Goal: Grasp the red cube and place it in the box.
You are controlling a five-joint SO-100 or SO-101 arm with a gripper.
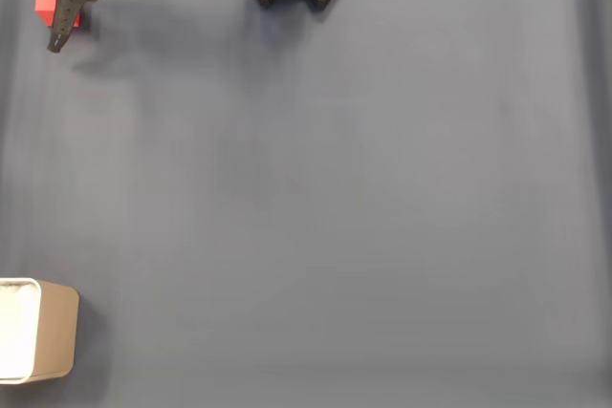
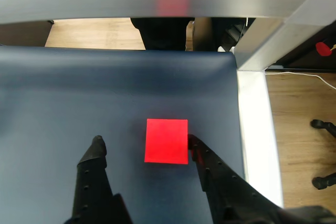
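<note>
Jaws (image 2: 144, 145) wide open; right finger touching red cube (image 2: 166, 140).

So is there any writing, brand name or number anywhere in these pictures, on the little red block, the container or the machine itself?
None can be read.
The red cube: plain faces, no marks.
The box: plain tan wall, no label.
The claw: plain black fingers, nothing printed that can be made out.
The dark blue mat: unmarked.
</note>
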